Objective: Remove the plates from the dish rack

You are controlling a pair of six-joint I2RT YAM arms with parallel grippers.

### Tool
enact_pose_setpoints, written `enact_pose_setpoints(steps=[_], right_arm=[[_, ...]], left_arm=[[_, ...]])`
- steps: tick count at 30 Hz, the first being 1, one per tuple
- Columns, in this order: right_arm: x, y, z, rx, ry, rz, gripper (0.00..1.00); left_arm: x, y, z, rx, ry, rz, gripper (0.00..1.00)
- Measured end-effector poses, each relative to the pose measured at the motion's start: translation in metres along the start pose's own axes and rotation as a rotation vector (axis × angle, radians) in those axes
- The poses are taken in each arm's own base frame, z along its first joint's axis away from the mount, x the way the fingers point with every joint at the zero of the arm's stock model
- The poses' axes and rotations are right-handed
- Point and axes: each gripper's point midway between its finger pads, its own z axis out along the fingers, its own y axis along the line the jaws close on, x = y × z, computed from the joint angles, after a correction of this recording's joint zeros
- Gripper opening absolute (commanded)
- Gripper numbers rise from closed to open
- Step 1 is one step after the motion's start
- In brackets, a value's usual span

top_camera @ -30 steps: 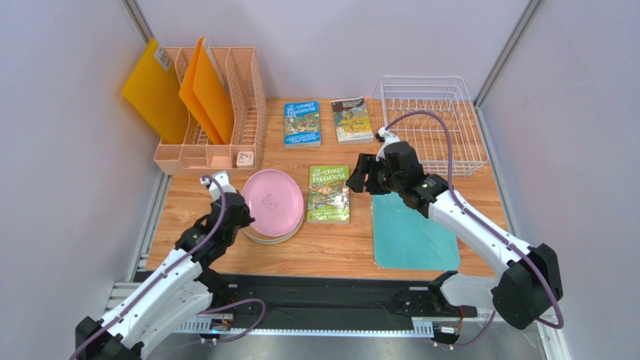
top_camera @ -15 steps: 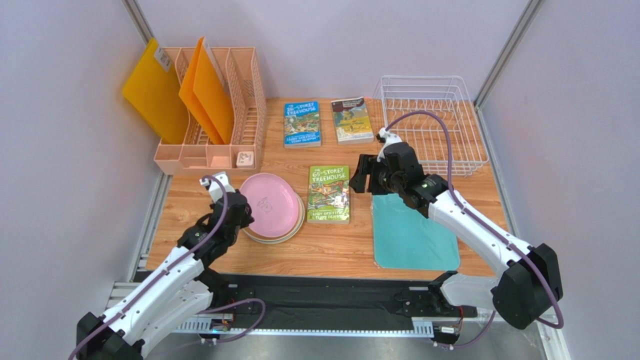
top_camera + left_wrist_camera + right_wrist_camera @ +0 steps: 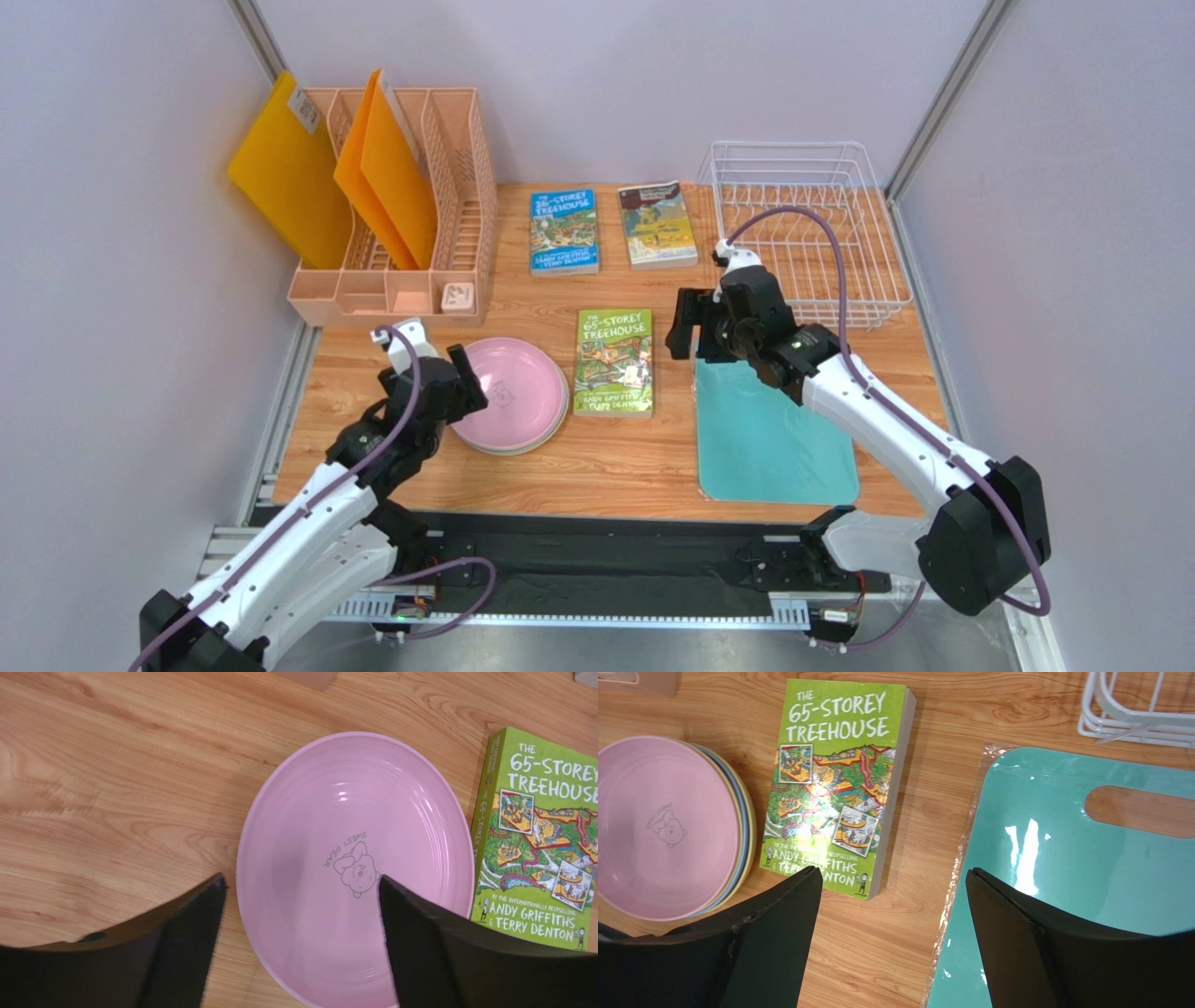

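Plates are lying stacked on the counter, pink on top, just ahead of the left gripper, which is gaping wide and holding nothing. Rack is sitting plateless far right, nearer the right gripper. That gripper is also gaping wide and empty, hovering between book and mat.

The wooden table carries a peach file organizer, three books, the stacked plates, a teal cutting board and the white dish rack
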Motion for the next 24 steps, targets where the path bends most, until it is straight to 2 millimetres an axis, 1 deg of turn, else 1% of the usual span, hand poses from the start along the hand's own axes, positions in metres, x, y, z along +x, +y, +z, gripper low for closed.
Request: enact_pose_setpoints(steps=[3,6,12,16,18,21,23,24], right_arm=[[-0.002,-0.01,-0.002,0.04,-0.011,-0.014,0.87],[-0.01,-0.019,-0.006,0.072,-0.034,-0.024,0.88],[-0.038,-0.039,-0.024,0.165,-0.122,-0.054,0.9],[-0.061,-0.063,-0.041,0.285,-0.212,-0.083,0.91],[-0.073,-0.077,-0.053,0.359,-0.27,-0.092,0.92],[-0.092,-0.092,-0.071,0.434,-0.383,-0.093,0.92],[-0.1,-0.099,-0.08,0.469,-0.436,-0.089,0.92],[-0.104,-0.102,-0.084,0.485,-0.459,-0.087,0.92]], left_arm=[[-0.013,-0.005,-0.006,0.011,-0.017,0.006,0.93],[-0.038,-0.014,-0.017,0.037,-0.061,0.0,0.93],[-0.084,-0.031,-0.04,0.104,-0.151,0.024,0.95],[-0.114,-0.056,-0.053,0.207,-0.213,0.098,0.95],[-0.125,-0.07,-0.056,0.266,-0.245,0.148,0.95],[-0.137,-0.091,-0.056,0.343,-0.289,0.232,0.95],[-0.141,-0.099,-0.052,0.36,-0.303,0.277,0.95],[-0.142,-0.103,-0.049,0.364,-0.307,0.3,0.97]])
